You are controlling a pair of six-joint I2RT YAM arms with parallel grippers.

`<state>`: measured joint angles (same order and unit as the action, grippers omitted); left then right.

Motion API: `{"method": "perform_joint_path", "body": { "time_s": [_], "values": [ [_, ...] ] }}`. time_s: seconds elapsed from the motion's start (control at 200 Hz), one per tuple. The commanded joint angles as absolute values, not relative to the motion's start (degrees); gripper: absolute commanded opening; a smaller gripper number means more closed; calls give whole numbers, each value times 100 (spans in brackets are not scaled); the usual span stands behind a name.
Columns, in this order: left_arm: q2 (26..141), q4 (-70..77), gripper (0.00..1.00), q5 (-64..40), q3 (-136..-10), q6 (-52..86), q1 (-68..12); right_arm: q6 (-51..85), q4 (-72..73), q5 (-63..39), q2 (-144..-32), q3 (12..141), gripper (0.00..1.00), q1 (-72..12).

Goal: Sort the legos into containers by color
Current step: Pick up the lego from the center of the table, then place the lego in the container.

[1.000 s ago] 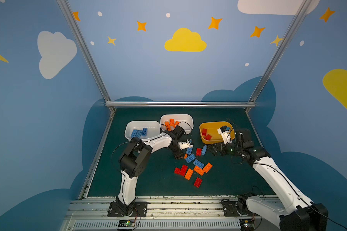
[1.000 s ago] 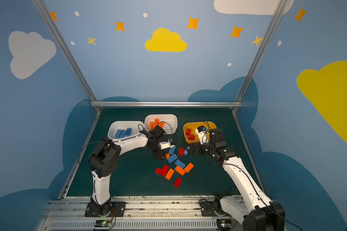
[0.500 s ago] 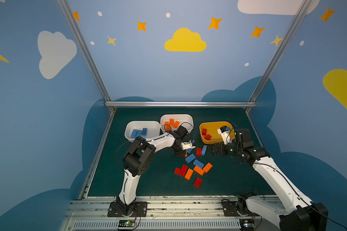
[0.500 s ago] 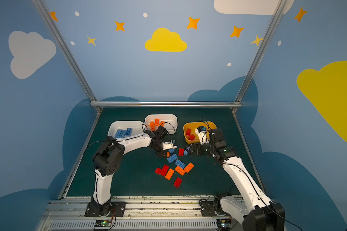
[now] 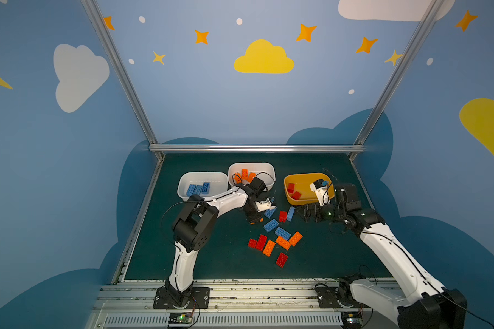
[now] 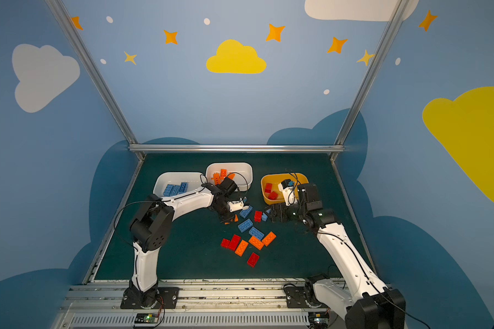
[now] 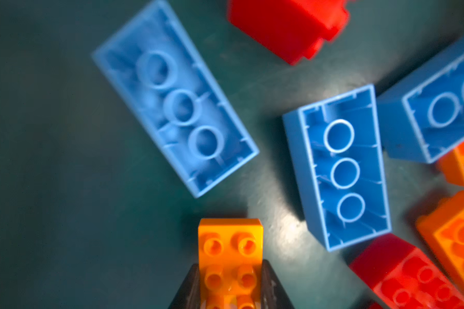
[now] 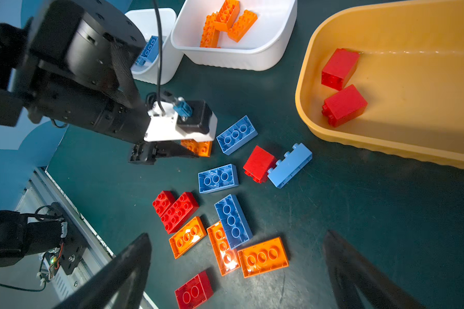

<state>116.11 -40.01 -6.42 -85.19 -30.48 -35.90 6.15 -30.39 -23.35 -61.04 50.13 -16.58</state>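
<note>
My left gripper [image 7: 230,270] is shut on a small orange lego [image 7: 230,248], studs up, low over the green mat; in a top view it [image 5: 255,218] sits at the left edge of the loose pile. Blue legos [image 7: 174,99] and red ones lie upside down or on their sides just beyond it. My right gripper [image 8: 236,254] hangs open over the mat, empty, near the yellow container [image 5: 305,178]. That container holds two red legos [image 8: 343,104]. One white container [image 5: 218,179] holds blue legos, another [image 5: 267,171] holds orange ones.
Loose blue, red and orange legos [image 5: 271,226] are scattered mid-mat between the arms. A red lego [image 5: 281,259] lies nearest the front. Metal rails [image 5: 220,287] edge the mat at the front and left; an aluminium bar [image 5: 257,148] closes the back.
The left gripper's jaws have closed on the orange lego, and the left arm has reached slightly further toward the pile. The right arm has stayed put, open.
</note>
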Motion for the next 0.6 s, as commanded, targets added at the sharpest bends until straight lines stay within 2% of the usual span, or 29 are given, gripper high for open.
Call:
{"method": "perform_joint_path", "body": {
  "time_s": [0.0,0.27,0.596],
  "values": [
    [11197,-4264,33,-782,-8925,-2387,-3378,573,-3059,-2327,-6077,4994,98,-1628],
    [11217,-3835,34,-939,-10030,-1217,-2853,575,-3068,-2317,-6069,5019,98,-1609],
    [13080,-4708,34,-57,-12624,-634,-2365,546,-3156,-2251,-5984,5015,98,-1556]
  ]
}}
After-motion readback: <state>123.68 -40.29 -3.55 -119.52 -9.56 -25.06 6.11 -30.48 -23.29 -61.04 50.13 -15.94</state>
